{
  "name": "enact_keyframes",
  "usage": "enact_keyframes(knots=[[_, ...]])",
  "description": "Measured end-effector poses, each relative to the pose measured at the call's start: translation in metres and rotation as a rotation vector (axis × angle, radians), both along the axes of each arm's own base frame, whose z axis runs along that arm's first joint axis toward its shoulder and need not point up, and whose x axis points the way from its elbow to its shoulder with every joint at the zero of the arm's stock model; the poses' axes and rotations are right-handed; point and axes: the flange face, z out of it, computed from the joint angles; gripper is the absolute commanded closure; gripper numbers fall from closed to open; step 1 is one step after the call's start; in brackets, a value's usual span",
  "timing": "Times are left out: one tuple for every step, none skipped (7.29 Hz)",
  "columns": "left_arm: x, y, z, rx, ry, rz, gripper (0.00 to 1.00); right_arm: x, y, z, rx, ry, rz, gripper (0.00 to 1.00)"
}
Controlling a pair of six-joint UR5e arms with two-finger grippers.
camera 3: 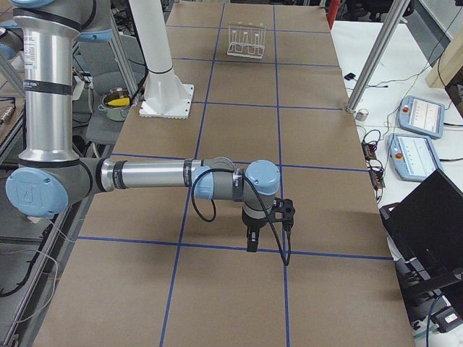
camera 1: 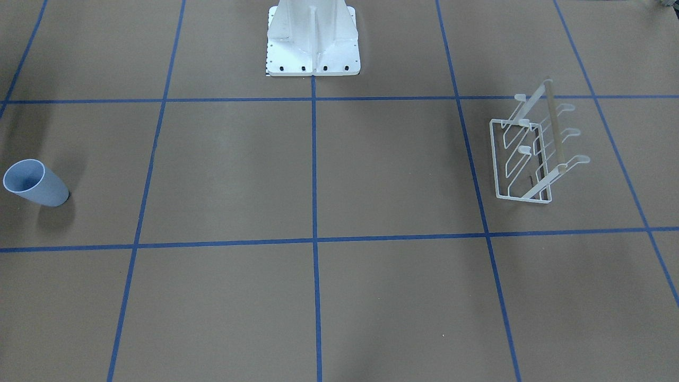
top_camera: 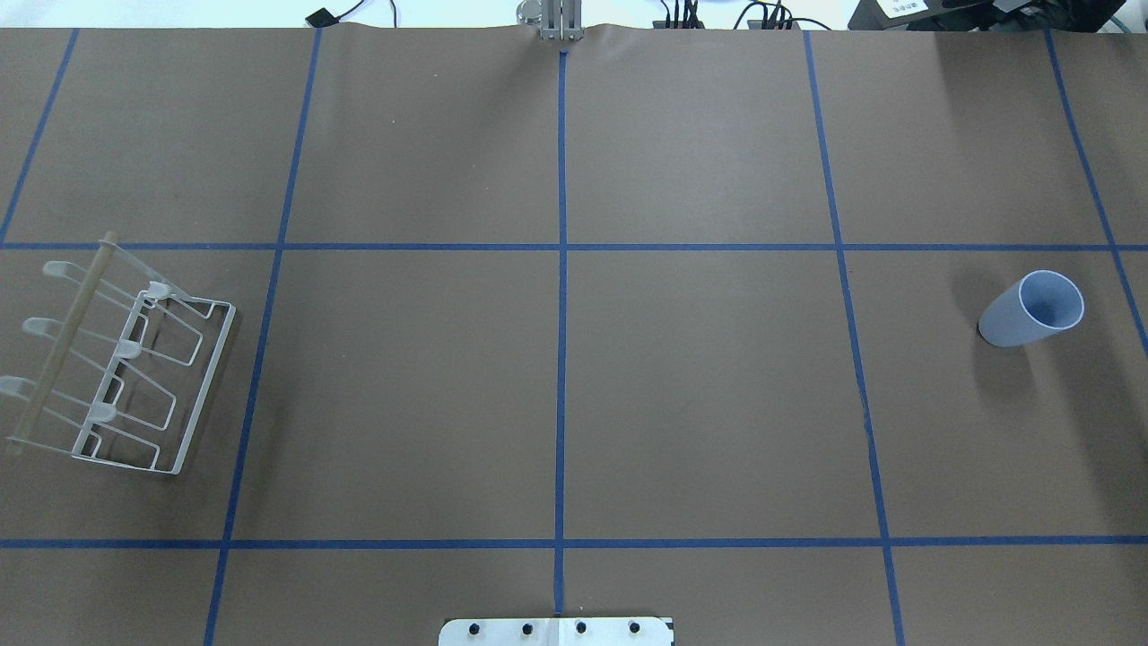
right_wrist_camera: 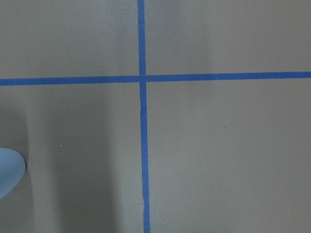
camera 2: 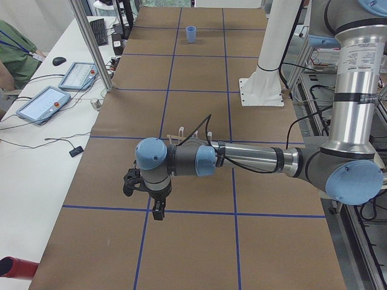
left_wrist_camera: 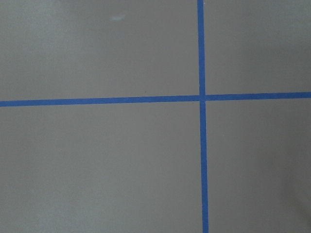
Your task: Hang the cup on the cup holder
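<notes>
The pale blue cup (camera 1: 36,183) stands upright, mouth up, near the table's end on my right (top_camera: 1030,309); it is small and far in the exterior left view (camera 2: 191,34), and its edge shows in the right wrist view (right_wrist_camera: 9,172). The white wire cup holder (camera 1: 530,154) with its beige bar stands at the opposite end (top_camera: 117,359), far off in the exterior right view (camera 3: 246,40). My left gripper (camera 2: 157,212) hangs above the table, in front of the holder. My right gripper (camera 3: 250,244) hangs above the table at the cup's end. I cannot tell whether either is open or shut.
The white robot pedestal (camera 1: 313,42) stands mid-table at the robot's edge. Blue tape lines (top_camera: 561,314) grid the brown table. Tablets (camera 2: 45,103) and a metal post (camera 2: 91,48) stand along the operators' side, with a laptop (camera 3: 427,217).
</notes>
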Motion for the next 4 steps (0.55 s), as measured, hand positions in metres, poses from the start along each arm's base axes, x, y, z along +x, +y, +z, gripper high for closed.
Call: enact_keyframes(knots=[[0.0,0.0,-0.0011,0.003,0.0,0.001,0.02,0.0001,-0.0001,-0.0001,0.002,0.001,-0.002,0.0],[0.0,0.0,-0.0021,0.007,-0.001,0.003,0.02,0.0002,-0.0006,-0.0005,0.007,0.003,-0.005,0.0],[-0.0001,0.0001,-0.0025,0.008,-0.003,0.004,0.02,0.0002,-0.0008,-0.0013,0.009,0.002,-0.006,0.0],[-0.0004,0.0003,-0.0017,0.007,-0.006,0.005,0.02,0.0001,-0.0008,-0.0017,0.01,0.001,-0.006,0.0]])
